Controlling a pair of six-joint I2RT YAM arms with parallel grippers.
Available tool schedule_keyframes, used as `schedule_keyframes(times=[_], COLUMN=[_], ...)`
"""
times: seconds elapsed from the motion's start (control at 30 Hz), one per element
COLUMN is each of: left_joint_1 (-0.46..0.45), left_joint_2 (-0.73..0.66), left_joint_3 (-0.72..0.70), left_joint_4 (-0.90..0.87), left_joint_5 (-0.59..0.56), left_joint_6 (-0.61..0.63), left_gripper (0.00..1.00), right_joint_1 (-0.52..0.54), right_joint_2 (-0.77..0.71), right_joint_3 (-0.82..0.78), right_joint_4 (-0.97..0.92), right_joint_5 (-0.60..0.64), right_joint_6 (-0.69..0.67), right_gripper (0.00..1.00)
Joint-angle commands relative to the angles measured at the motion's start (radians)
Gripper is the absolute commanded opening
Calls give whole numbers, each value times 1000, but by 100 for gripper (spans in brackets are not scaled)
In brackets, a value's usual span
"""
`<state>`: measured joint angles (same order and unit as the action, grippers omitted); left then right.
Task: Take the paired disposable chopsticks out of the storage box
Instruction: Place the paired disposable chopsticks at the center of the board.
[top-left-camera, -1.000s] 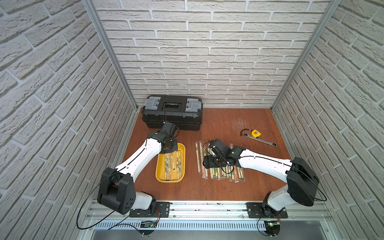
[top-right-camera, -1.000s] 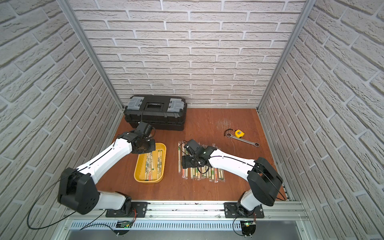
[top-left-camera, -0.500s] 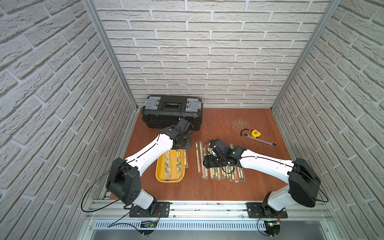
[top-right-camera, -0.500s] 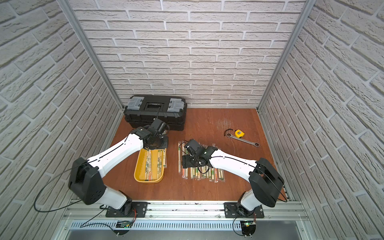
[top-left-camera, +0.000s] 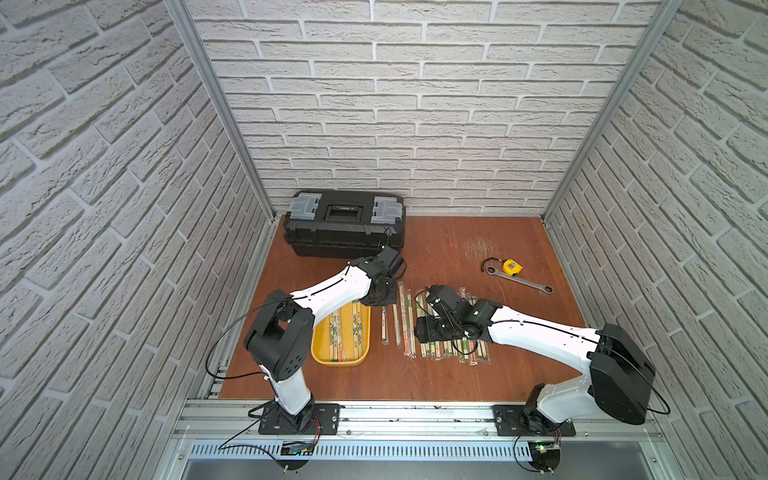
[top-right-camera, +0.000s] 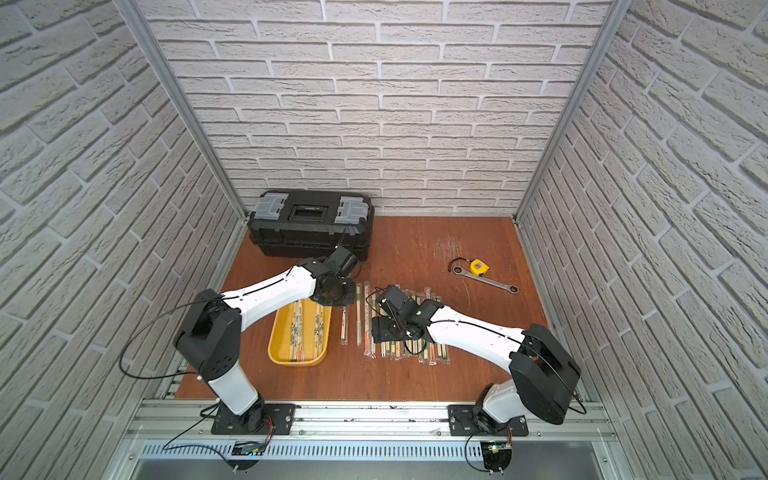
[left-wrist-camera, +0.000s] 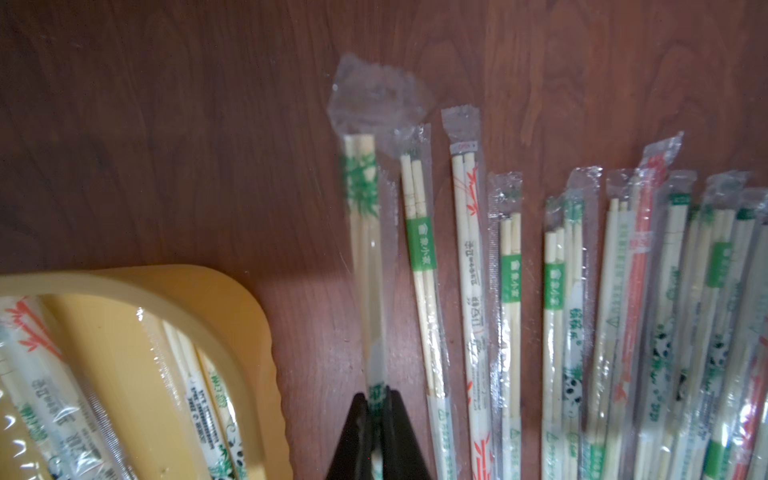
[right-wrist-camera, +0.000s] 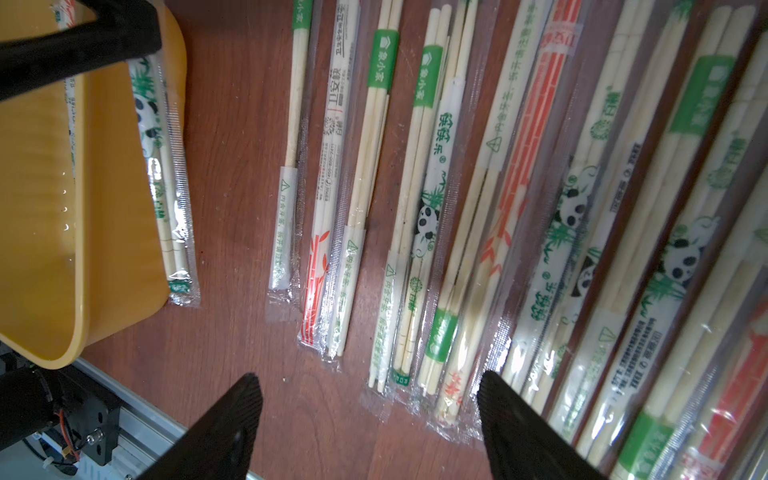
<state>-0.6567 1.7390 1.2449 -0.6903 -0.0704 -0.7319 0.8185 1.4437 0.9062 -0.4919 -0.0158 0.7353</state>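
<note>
Paired disposable chopsticks (right-wrist-camera: 432, 124) line the counter (top-left-camera: 415, 382); more lie in the yellow storage box (top-left-camera: 338, 362). Left fingers (left-wrist-camera: 353, 440) pinch one sleeved pair (left-wrist-camera: 365, 249) beside that row, likely to lay it down; right fingers (right-wrist-camera: 224, 432) gape wide, empty.

Paired disposable chopsticks (left-wrist-camera: 422, 249): pale matt wood, glossy crinkled clear plastic sleeves. Storage box (left-wrist-camera: 232, 299): smooth yellow plastic. Table (left-wrist-camera: 166, 124): reddish wood grain, satin. Wrench (top-left-camera: 524, 281) at 2 o'clock: bright metal.
</note>
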Motion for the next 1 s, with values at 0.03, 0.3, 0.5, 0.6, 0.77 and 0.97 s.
schedule_keyframes(times=[0.03,0.3,0.5,0.6,0.77,0.97], left_joint_1=[0,8,10,15,23,25], left_joint_2=[44,91,94,99,104,115], left_joint_3=[19,-3,-28,-44,-70,-79], left_joint_4=[52,101,120,131,147,160], left_joint_5=[25,70,77,80,88,105], left_joint_6=[-42,-78,-81,-80,-74,-66], left_gripper=[5,5,6,7,7,15], right_joint_1=[4,4,2,2,1,-1], right_joint_2=[-36,-48,-72,-86,-124,-170], right_joint_3=[-10,-4,-4,2,3,3], right_joint_4=[-9,-40,-48,-56,-62,-67], right_joint_5=[27,50,65,77,103,160], right_joint_6=[8,3,-2,-2,-7,3], right_gripper=[86,100,100,100,100,100])
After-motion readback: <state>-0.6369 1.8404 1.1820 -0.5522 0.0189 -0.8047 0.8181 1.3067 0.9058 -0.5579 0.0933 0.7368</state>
